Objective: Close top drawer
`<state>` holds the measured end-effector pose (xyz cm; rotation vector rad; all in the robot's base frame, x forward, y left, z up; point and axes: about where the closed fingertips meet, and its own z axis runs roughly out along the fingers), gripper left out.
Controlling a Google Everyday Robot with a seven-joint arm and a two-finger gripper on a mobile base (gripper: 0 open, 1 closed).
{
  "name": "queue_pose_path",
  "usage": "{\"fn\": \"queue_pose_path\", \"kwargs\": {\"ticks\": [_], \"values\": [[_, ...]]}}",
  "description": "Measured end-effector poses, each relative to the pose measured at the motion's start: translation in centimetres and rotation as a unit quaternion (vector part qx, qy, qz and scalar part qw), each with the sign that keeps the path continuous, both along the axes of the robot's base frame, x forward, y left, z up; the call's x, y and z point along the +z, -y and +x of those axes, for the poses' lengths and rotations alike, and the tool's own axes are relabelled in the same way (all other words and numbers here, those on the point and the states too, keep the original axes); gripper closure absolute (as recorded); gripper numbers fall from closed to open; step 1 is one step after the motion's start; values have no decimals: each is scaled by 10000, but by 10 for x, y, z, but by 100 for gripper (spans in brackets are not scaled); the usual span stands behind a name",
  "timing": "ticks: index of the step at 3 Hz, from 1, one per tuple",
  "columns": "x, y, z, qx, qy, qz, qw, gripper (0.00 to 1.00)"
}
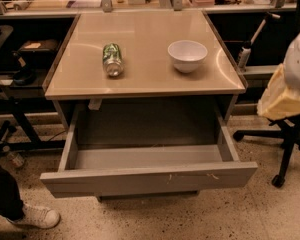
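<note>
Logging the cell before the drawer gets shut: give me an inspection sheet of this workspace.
Surface: tan table top, glossy.
Job's things: top drawer pulled out, nothing visible inside.
Clutter: green can on its side; white bowl upright, apart from it.
Claw: partly in view.
Cables: nothing seen.
Surroundings: office chair at right, white shoe on floor at lower left.

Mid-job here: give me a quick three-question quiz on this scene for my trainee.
1. True or false: the top drawer is shut.
2. What lies on its side on the table, left of the bowl?
3. Fill in: the pincer is ___ of view.

Key: 1. False, it stands pulled out. 2. The can. 3. Partly out.
</note>
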<state>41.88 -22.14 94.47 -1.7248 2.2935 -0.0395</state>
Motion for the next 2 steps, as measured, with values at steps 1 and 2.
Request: {"fn": "queue_pose_path", "kwargs": {"ticks": [1, 2], "values": [[-63, 10, -38, -168, -693, 17, 9975, 100], [-127, 12, -72, -190, -1404, 28, 9899, 100]]}}
